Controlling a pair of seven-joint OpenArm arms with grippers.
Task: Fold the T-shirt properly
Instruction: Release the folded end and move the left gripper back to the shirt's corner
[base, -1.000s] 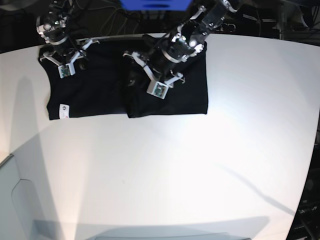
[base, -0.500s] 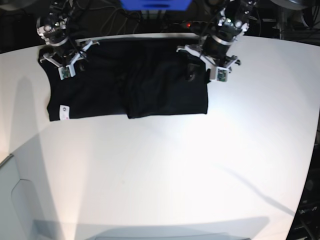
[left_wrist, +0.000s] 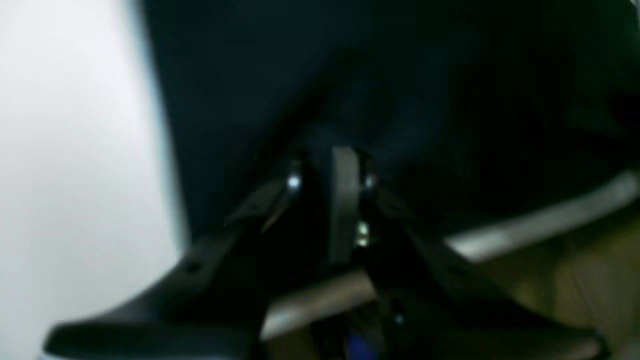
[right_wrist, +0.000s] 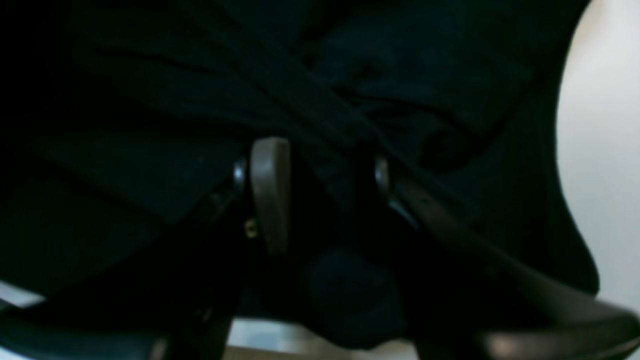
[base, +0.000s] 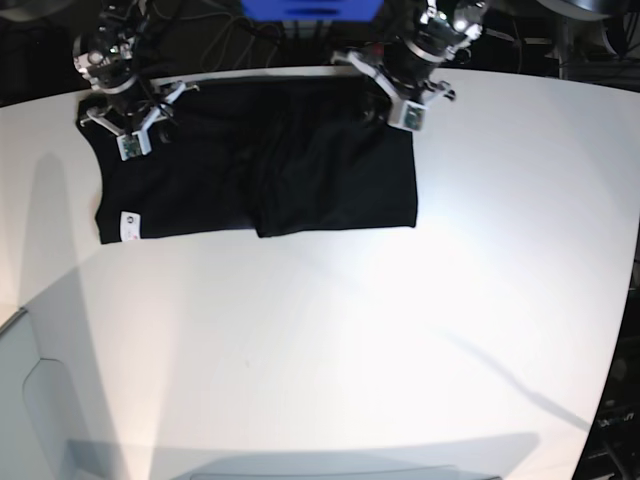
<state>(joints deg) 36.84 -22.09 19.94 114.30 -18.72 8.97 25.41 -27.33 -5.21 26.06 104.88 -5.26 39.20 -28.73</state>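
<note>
Both wrist views dark & blurry, cloth detail hard to read. T-shirt (base: 260, 175) lies flat at table's (base: 400, 340) far edge. Left gripper (left_wrist: 332, 175) has moved from shirt's right side to its far-right corner since a sec ago; jaws now together, holding nothing. Right gripper (right_wrist: 320, 175) unmoved at far-left corner, jaws apart, cloth between.

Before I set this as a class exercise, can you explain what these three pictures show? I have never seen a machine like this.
It is a robot with two arms. One picture looks down on a white table; the other two come from cameras on the wrists. A black T-shirt lies spread at the table's far edge. The left gripper has its jaws together at the shirt's far corner; it pinches no cloth. The right gripper sits open over the cloth at the opposite far corner, holding nothing.
</note>
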